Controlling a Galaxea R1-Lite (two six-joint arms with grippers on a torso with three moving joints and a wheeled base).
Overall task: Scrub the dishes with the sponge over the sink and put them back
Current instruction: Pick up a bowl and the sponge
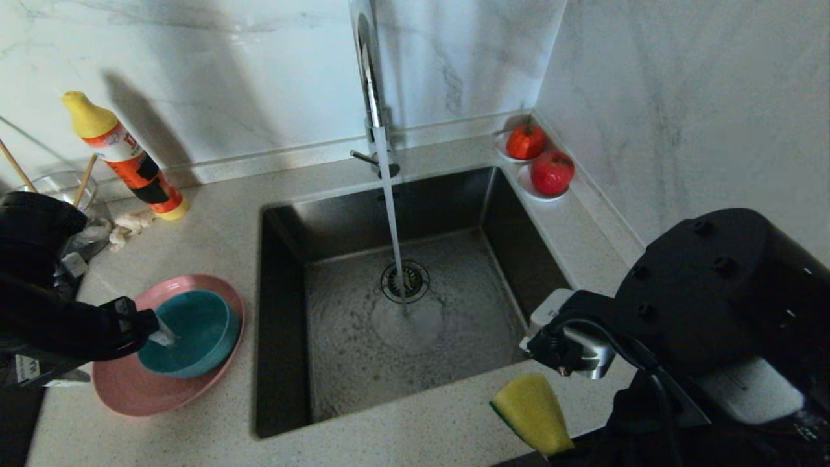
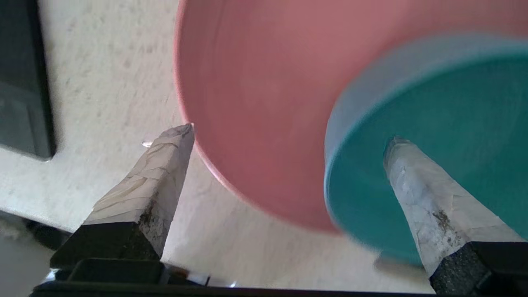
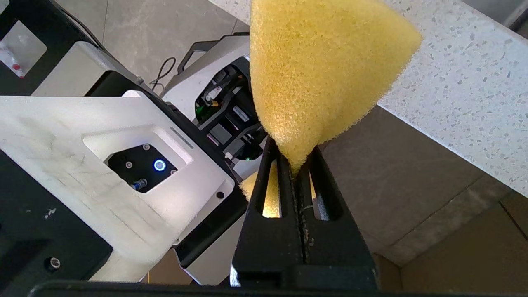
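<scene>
A yellow-capped detergent bottle [image 1: 126, 157] stood upright near the marble wall on the speckled counter [image 1: 214, 240], with a knobbly piece of ginger root just beside its base. Two red fruits on white saucers [image 1: 539, 167] sat in the far corner.

Kitchen: sink [image 1: 285, 311], tap [image 1: 373, 84], marble backsplash [image 1: 227, 78]

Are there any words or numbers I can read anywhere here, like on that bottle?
Bottle: its orange, white and black label carries printing, too blurred to read.
White sticker on the robot's body: red marks, too small to read.
White label on the robot's left arm: black print, too small to read.
</scene>
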